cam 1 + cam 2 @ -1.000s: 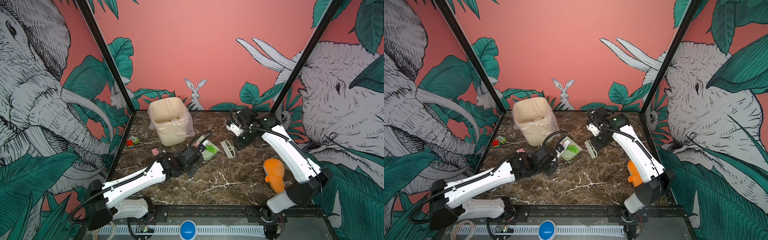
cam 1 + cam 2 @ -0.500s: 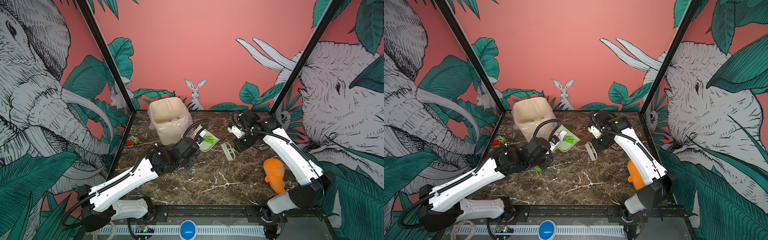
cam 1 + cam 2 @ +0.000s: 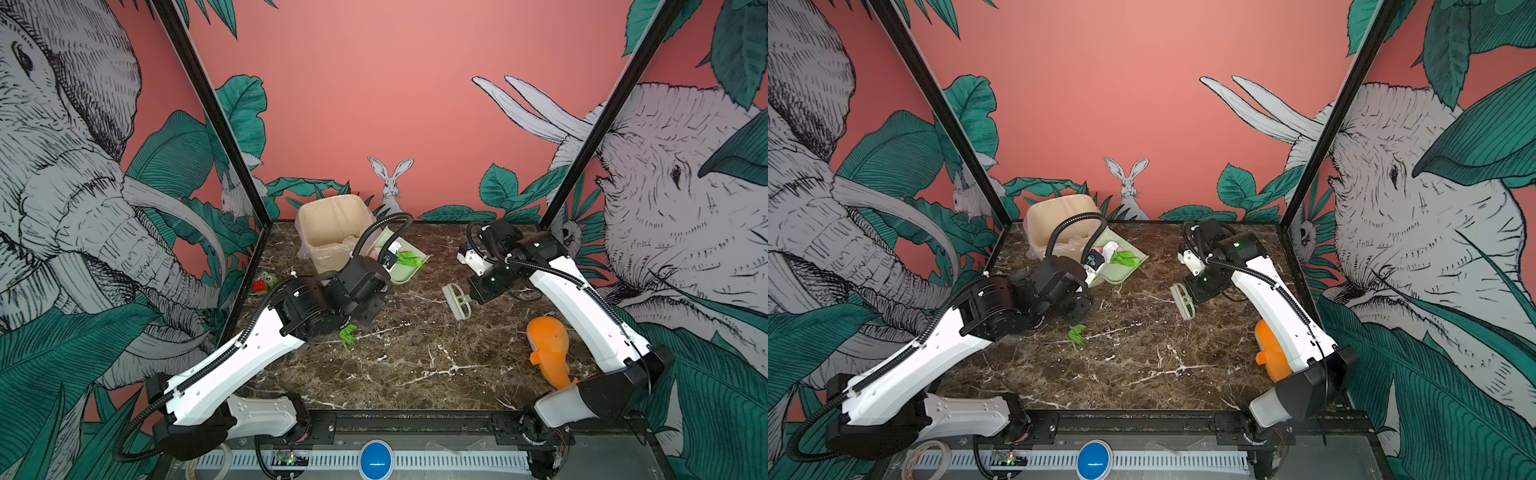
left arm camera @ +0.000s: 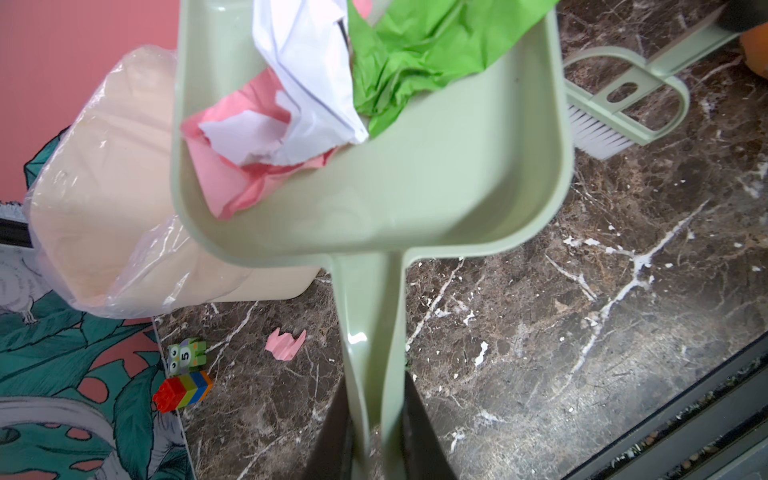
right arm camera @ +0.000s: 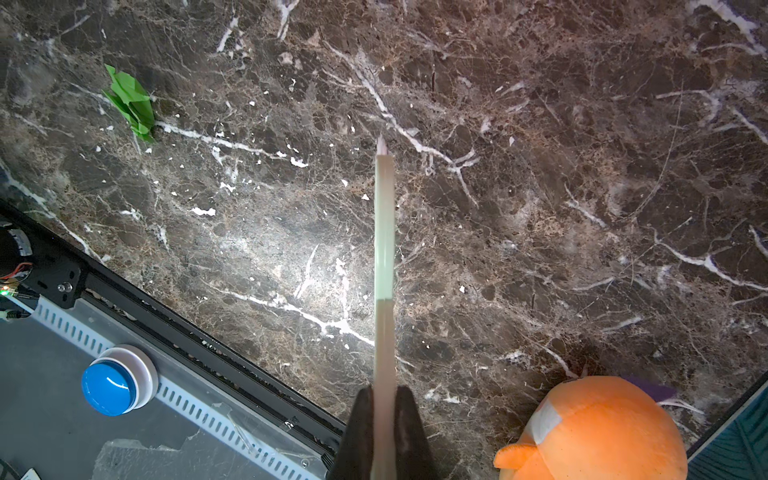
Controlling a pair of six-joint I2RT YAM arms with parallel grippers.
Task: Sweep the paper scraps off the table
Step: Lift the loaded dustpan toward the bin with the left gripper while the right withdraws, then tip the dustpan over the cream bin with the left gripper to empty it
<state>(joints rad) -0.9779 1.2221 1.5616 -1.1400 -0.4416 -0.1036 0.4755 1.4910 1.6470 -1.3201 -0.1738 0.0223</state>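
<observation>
- Two tools are clenched: my left tool (image 4: 376, 422) grips the dustpan (image 4: 415, 199) by its handle, and my right tool (image 5: 384, 419) grips the brush (image 3: 457, 301), held well apart from the pan.
- Step in hand, as I judge it: emptying the pan into the bin (image 3: 332, 208). The pan is raised off the counter (image 3: 415, 365), its open lip still pointing away from the bin.
- To do it well, I'd carry the lip fully past the rim before tilting. Then I'd tip slowly so the light paper slides instead of fluttering out. The loose plastic liner could snag the lip.
- In the pan: paper scraps (image 4: 307, 62) bunched toward the lip, namely a crumpled green piece, a white one, and a pink one underneath.
- The bin is lined with clear plastic. Whether anything lies inside, I cannot tell.
- Left on the counter: one green scrap (image 3: 348, 333) just beside my left arm's wrist, and one pink scrap (image 4: 286, 344) near the toy blocks (image 4: 183, 388), close to the bin's base.
</observation>
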